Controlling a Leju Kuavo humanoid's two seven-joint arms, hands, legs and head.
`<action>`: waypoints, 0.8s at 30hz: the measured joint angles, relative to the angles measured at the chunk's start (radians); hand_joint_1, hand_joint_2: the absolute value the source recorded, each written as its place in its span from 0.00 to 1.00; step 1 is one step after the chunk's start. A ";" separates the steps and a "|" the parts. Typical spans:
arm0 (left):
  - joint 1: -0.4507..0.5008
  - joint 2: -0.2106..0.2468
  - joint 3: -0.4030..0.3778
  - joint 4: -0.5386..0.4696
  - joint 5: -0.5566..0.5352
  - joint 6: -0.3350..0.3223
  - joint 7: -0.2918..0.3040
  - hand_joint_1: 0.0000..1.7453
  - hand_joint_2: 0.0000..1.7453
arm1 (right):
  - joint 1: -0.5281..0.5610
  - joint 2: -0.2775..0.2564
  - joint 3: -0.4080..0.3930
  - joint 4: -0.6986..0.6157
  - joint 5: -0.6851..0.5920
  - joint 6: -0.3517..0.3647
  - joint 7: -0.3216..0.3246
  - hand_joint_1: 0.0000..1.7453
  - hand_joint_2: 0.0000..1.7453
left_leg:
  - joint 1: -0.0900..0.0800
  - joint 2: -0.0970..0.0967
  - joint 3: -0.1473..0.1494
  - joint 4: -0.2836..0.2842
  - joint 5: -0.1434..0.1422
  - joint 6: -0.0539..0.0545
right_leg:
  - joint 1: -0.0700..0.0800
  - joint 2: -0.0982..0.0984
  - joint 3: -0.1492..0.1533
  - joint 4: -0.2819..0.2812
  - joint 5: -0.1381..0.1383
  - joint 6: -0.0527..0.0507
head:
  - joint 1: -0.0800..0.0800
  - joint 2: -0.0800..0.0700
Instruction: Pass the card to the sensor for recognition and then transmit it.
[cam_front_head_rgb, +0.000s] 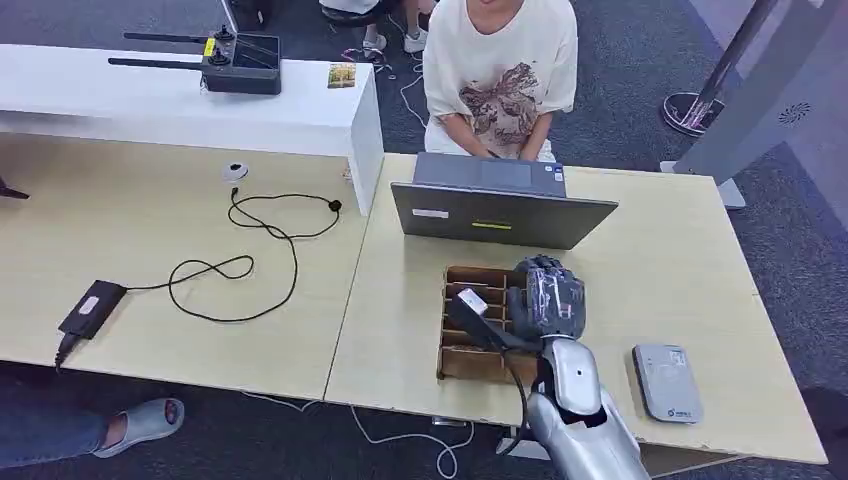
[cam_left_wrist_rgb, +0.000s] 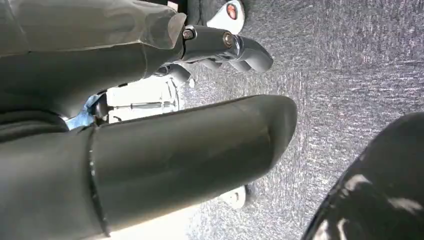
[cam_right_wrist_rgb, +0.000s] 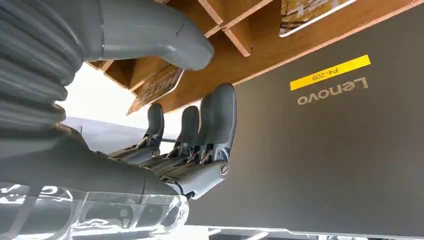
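1. Two pale wooden tables (cam_front_head_rgb: 660, 290) stand side by side in the head view; on the right one a brown cardboard divider box (cam_front_head_rgb: 472, 325) with narrow slots sits just in front of a dark grey open laptop (cam_front_head_rgb: 500, 212) bearing a yellow sticker.
2. The right hand (cam_front_head_rgb: 545, 297), grey with dark fingers, hovers over the right part of the box, close in front of the laptop's lid. In the right wrist view its fingers (cam_right_wrist_rgb: 220, 117) are bent toward the thumb but apart from it, with nothing between them.
3. A small white piece at the end of a black part attached to the right arm shows over the box, just beside the right hand. The right wrist view shows printed cards (cam_right_wrist_rgb: 155, 89) lying in the compartments.
4. A flat grey rectangular sensor pad (cam_front_head_rgb: 666, 382) lies on the same table, well apart from the box, near the front right corner.
5. The left hand (cam_left_wrist_rgb: 150, 150) hangs over grey carpet (cam_left_wrist_rgb: 350, 65) in the left wrist view, thumb and fingers apart and holding nothing.
6. A person in a cream printed T-shirt (cam_front_head_rgb: 500, 75) sits behind the laptop.
7. On the left table lie a black power adapter (cam_front_head_rgb: 92, 308) and its looping black cable (cam_front_head_rgb: 240, 260).
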 joint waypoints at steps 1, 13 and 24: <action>0.000 0.000 0.000 0.000 0.000 0.002 -0.001 0.00 0.00 | 0.005 -0.001 -0.001 -0.003 0.000 0.001 0.003 0.59 1.00 | 0.000 0.000 0.000 0.000 0.000 0.000 | 0.000 0.000 0.000 0.000 0.000 0.000 | 0.000 0.000; 0.001 0.001 -0.001 0.000 0.000 0.005 -0.006 0.00 0.00 | 0.072 -0.017 -0.028 -0.058 0.012 0.002 0.014 0.50 1.00 | 0.000 0.000 0.000 0.000 0.000 0.000 | 0.000 0.000 0.000 0.000 0.000 0.000 | 0.000 0.000; 0.001 0.001 -0.002 0.000 0.000 0.005 -0.006 0.00 0.00 | 0.105 -0.026 -0.049 -0.107 0.018 0.006 0.017 0.75 1.00 | 0.000 0.000 0.000 0.000 0.000 0.000 | 0.000 0.000 0.000 0.000 0.000 0.000 | 0.000 0.000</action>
